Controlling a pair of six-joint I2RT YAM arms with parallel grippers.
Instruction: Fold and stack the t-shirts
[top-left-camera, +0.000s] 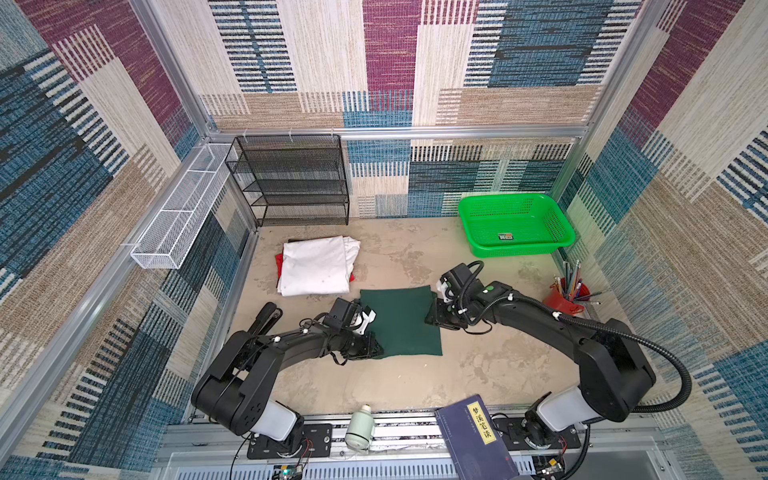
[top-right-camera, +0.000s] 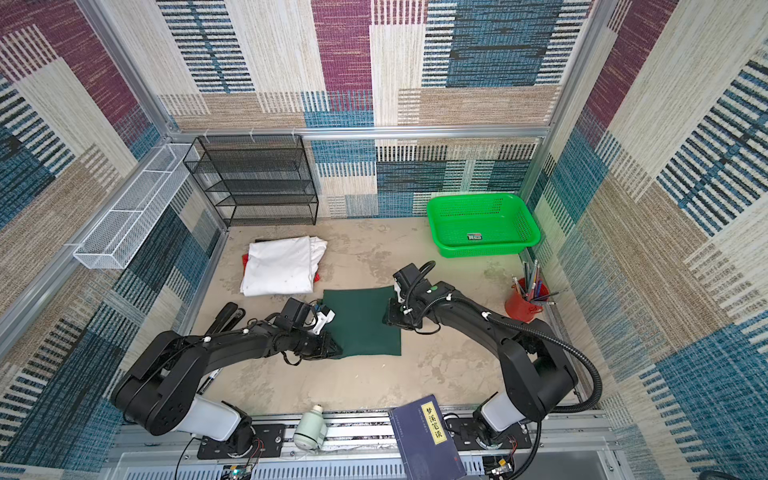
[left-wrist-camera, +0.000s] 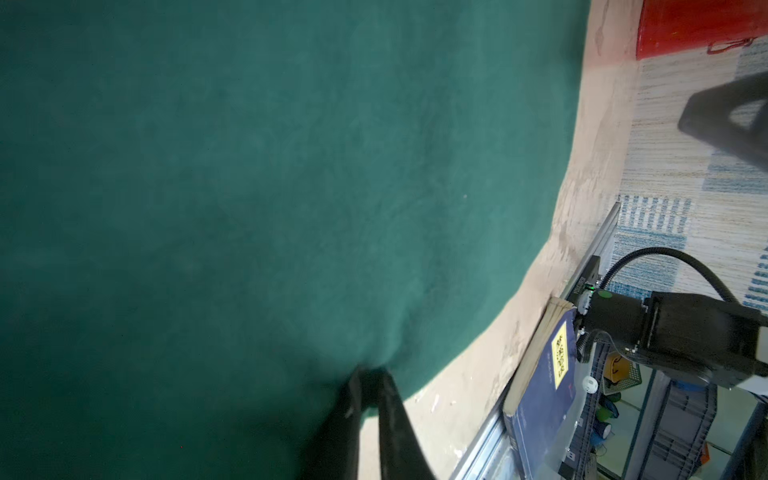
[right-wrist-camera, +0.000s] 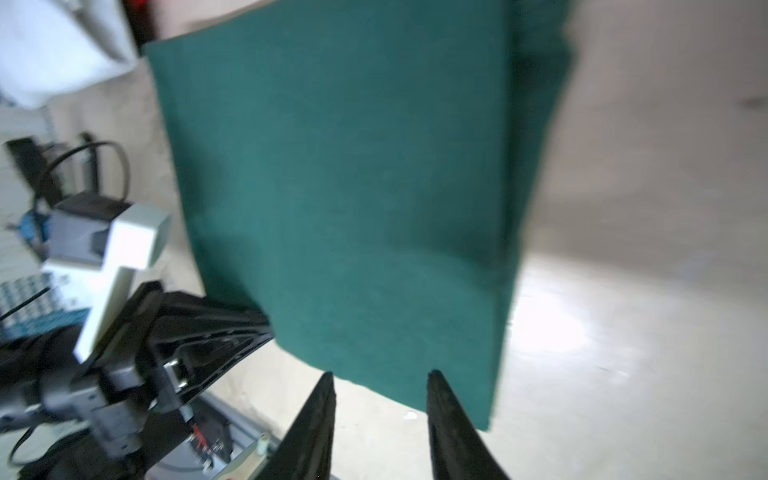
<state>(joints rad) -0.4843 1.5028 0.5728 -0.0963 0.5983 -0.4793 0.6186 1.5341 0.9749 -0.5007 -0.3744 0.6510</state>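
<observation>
Two end effectors are flanking the green shirt (top-left-camera: 401, 322) lying on the table (top-left-camera: 457, 374) by the white shirt (top-left-camera: 314, 266): left end effector (left-wrist-camera: 371, 372) is clenching its edge, probably for stacking; right end effector (right-wrist-camera: 381, 374) is hovering released.

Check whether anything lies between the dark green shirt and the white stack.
Nothing visible does. Only bare table separates the dark green shirt from the white stack. The left gripper pinches the shirt's left edge, clear of that gap.
</observation>
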